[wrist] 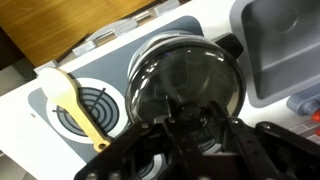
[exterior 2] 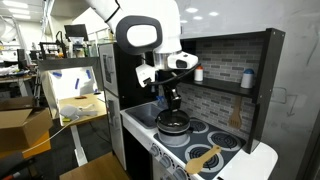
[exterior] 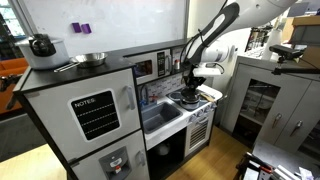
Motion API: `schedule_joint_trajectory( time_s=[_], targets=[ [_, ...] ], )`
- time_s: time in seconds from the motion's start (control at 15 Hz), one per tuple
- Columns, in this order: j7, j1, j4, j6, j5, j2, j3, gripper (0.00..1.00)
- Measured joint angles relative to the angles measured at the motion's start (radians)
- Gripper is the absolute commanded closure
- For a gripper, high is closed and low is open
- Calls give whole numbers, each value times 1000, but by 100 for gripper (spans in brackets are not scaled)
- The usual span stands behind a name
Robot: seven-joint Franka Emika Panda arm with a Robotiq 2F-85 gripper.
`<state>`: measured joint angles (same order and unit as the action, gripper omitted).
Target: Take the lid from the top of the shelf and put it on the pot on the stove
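My gripper (wrist: 193, 120) is shut on the little knob of the dark round lid (wrist: 185, 70), which fills the middle of the wrist view. In both exterior views the gripper (exterior: 189, 86) (exterior 2: 170, 102) points straight down over the stove (exterior: 205, 103) (exterior 2: 222, 143). The lid (exterior 2: 172, 119) lies level on or just above the small steel pot (exterior 2: 172, 127) (exterior: 187, 98); I cannot tell if they touch. In the wrist view the lid hides the pot. The shelf (exterior: 150, 56) (exterior 2: 245, 45) stands over the counter.
A yellow spatula (wrist: 78, 103) (exterior 2: 204, 158) lies across a burner ring (wrist: 92, 108) beside the pot. The grey sink basin (wrist: 285, 45) (exterior: 160, 116) is next to the stove. A big pale grey pot and a steel frying pan sit on the tall cabinet's top.
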<state>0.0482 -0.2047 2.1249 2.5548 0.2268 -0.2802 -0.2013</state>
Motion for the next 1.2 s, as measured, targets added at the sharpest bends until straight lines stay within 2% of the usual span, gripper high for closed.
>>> schedule_joint_trajectory(
  time_s=[0.47, 1.2],
  targets=[
    [-12, -1, -53, 0, 0, -48, 7, 92],
    [-13, -8, -53, -2, 4, -53, 18, 92]
  ],
)
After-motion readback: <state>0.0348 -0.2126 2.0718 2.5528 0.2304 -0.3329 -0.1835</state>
